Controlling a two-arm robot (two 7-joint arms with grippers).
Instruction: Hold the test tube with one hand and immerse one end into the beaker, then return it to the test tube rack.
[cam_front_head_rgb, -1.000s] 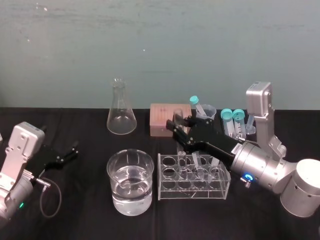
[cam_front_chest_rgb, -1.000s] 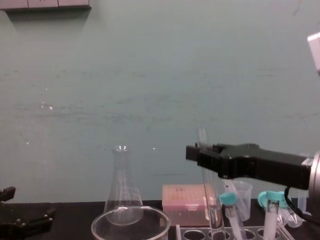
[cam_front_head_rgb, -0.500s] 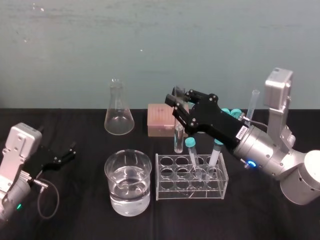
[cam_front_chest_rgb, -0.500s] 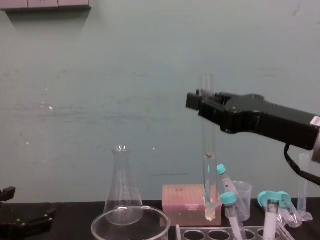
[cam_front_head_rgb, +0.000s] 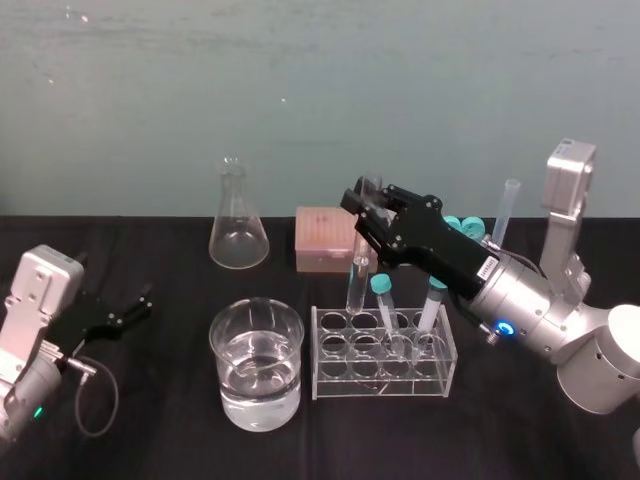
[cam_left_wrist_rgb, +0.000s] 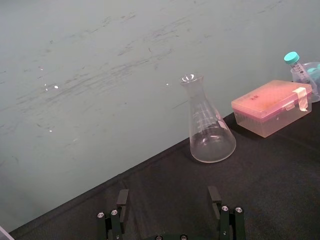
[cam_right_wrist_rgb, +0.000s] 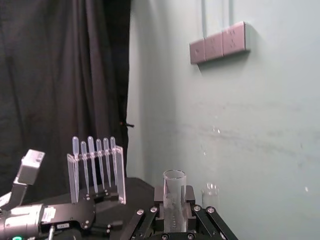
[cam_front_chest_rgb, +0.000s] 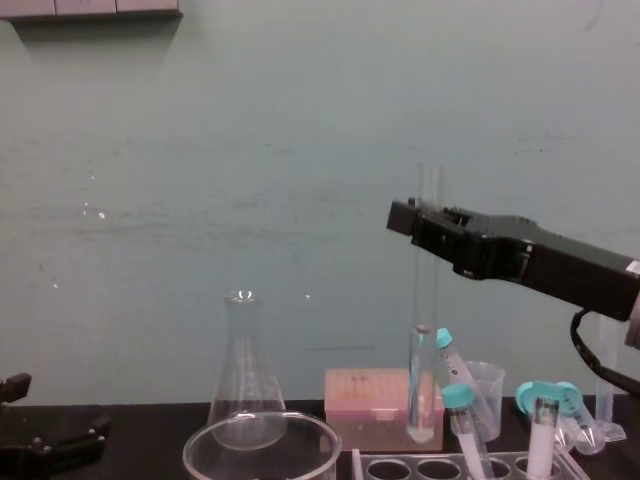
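Round, thick-rimmed glass beaker (cam_front_head_rgb: 258, 365) of clear liquid stands beside the clear plastic test tube rack (cam_front_head_rgb: 385, 352). Over the rack's far left corner, the right gripper (cam_front_head_rgb: 368, 207) clamps the slim glass test tube (cam_front_head_rgb: 356, 280) upright. The left gripper (cam_front_head_rgb: 143, 303) gapes wide, low over the black cloth table (cam_front_head_rgb: 160, 425); scuffed teal wall (cam_front_head_rgb: 300, 90) behind

The right tool (cam_front_head_rgb: 368, 205), clamped on the test tube (cam_front_head_rgb: 357, 272), has climbed from low over the test tube rack (cam_front_head_rgb: 384, 388) to the middle of the head view, drawing the tube out of its hole. In the chest view the tube's (cam_front_chest_rgb: 424, 330) rounded end now hangs just above the rack (cam_front_chest_rgb: 480, 468). Over the last half second, tool and tube have slid slightly rightward. The risen arm has uncovered two teal-capped tubes (cam_front_head_rgb: 379, 284) standing in the rack.
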